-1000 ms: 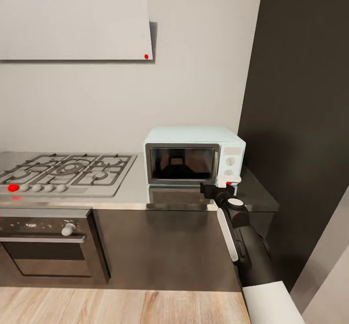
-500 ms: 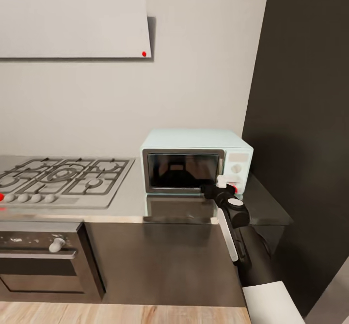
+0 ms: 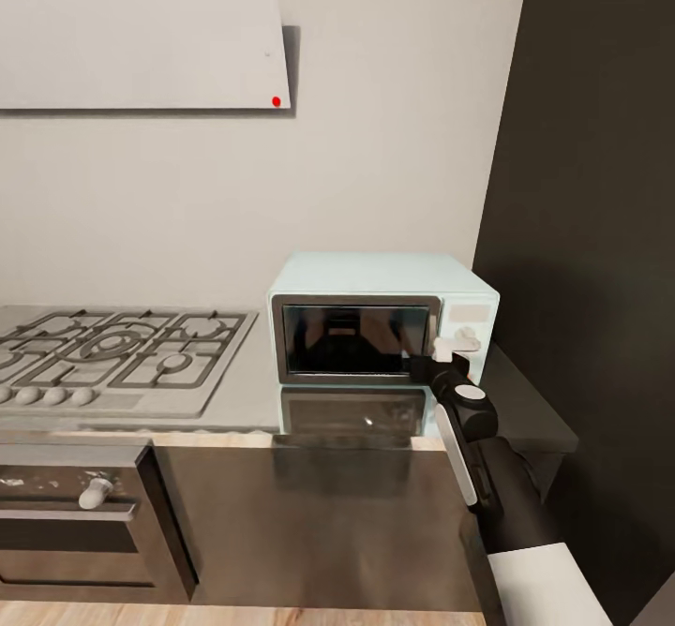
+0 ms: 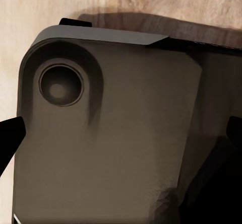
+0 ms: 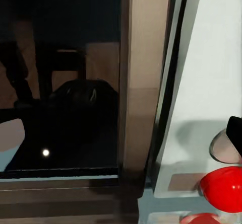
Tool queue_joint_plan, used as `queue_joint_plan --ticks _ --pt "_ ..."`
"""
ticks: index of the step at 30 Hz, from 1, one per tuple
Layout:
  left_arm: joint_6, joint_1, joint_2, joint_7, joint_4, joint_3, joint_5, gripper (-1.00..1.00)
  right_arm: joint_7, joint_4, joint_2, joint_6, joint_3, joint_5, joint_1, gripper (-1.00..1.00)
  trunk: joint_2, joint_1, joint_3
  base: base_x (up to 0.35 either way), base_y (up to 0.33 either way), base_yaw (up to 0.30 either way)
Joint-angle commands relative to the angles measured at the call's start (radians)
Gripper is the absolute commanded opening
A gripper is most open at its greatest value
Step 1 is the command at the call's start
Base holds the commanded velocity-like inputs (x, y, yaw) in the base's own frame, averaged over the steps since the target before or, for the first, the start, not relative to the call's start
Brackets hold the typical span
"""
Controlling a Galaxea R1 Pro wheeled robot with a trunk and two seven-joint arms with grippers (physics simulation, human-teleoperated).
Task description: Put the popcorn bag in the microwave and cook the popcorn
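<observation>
Microwave (image 3: pixel 382 326) just beyond right tool (image 3: pixel 448 356)

1. One microwave (image 3: pixel 380 330) stands on one countertop (image 3: pixel 234 401).
2. One gas hob (image 3: pixel 117 356) lies on that countertop, with four knobs along its front edge in view, the row cut by the picture's edge.
3. One hood (image 3: pixel 141 37) hangs on the wall, bearing one red dot.
4. One oven (image 3: pixel 75 523) sits below the hob, with one knob showing.
5. One robot arm (image 3: pixel 469 439) reaches toward the microwave.
6. On the microwave's panel, the right wrist view shows two red shapes, one cut by the picture's edge.
</observation>
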Motion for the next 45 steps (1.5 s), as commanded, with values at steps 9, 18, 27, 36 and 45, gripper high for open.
queue_joint_plan --ticks 9,18,27,36,45 --pt "-0.002 0.0 -0.001 0.0 0.0 0.0 0.007 1.0 -0.003 0.004 -0.01 0.004 0.002 -0.001 -0.001 1.0 -0.001 0.0 -0.001 0.0 0.0 0.0" --pt "-0.002 0.0 -0.001 0.0 0.0 0.0 0.007 1.0 0.026 0.057 -0.04 -0.037 0.008 0.003 -0.001 1.0 -0.001 0.0 -0.001 0.0 0.0 0.0" --pt "-0.002 0.0 -0.001 0.0 0.0 0.0 0.007 1.0 0.023 0.056 -0.034 -0.042 0.008 0.002 -0.001 1.0 -0.001 0.0 -0.001 0.004 0.0 0.0" --pt "-0.002 0.0 0.0 0.0 0.0 0.0 0.007 1.0 0.023 0.056 -0.039 -0.045 0.008 0.008 -0.001 1.0 -0.001 0.0 -0.001 0.107 0.0 0.0" --pt "-0.002 0.0 0.0 -0.001 0.0 0.0 0.007 1.0 0.015 0.056 -0.033 -0.044 0.009 0.006 -0.001 -1.0 -0.001 0.0 -0.001 0.003 0.0 0.0"
